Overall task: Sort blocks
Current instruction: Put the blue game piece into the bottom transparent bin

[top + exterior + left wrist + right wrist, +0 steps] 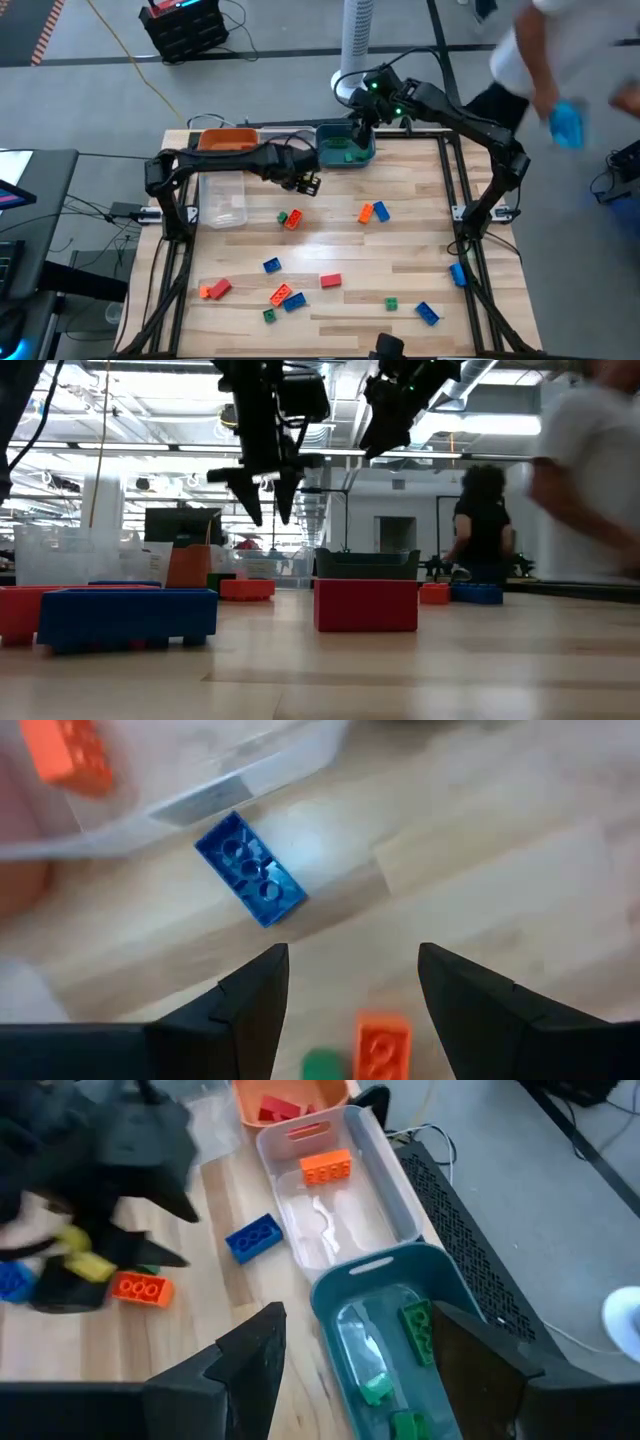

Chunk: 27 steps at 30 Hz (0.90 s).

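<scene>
Near blocks: scattered bricks (pixel 284 296) in orange, blue, red and green lie on the table (pixel 420 250) at the edge farthest from the teal bin (pixel 345 150).
Middle blocks: an orange-and-green pair (pixel 290 219) and an orange-and-blue pair (pixel 373 212) sit nearer the teal bin.
Left gripper (pixel 308 184): hovers just beside the teal bin, above the orange-and-green pair, fingers apart, nothing between them.
Blue block (pixel 250 870): on the wood beside the clear bin (pixel 222 199).
Right gripper (pixel 360 128): over the teal bin, fingers spread, empty.
Teal bin: green blocks (pixel 418 1326) inside.
Clear bin: one orange block (pixel 326 1166).
Orange bin (pixel 228 140): red blocks (pixel 280 1110), beyond the clear bin.
Person (pixel 545 50): blurred, past the table's far corner.
</scene>
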### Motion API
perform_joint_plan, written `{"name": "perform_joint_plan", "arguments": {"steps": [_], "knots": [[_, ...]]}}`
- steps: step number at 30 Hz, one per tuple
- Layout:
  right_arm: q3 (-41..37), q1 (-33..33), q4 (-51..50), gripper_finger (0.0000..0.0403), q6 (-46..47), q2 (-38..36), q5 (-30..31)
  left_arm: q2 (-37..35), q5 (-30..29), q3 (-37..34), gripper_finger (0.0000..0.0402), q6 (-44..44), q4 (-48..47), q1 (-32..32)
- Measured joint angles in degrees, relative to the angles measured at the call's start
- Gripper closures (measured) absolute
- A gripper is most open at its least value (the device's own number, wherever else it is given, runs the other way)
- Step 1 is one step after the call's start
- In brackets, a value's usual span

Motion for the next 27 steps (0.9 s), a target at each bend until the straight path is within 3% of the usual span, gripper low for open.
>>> {"name": "perform_joint_plan", "arguments": {"steps": [5,10,15,27], "knots": [[0.0,1.9,0.1,0.0149,-1.3,0.0,-0.4,0.0,-1.6,-8.1,0.0185,-12.9,7.6,-2.2],[0.0,4.0,0.1,0.0149,-1.9,0.0,-0.5,0.1,-3.7,-13.1,0.0177,-22.5,8.6,-2.8],[0.0,6.0,0.1,0.0149,-3.4,0.0,-0.6,0.0,-8.0,-14.2,0.015,-24.1,11.9,-1.9],[0.0,8.7,0.1,0.0149,-4.5,0.0,-0.9,0.2,-8.1,-19.5,0.0096,-26.0,21.6,1.1]]}}
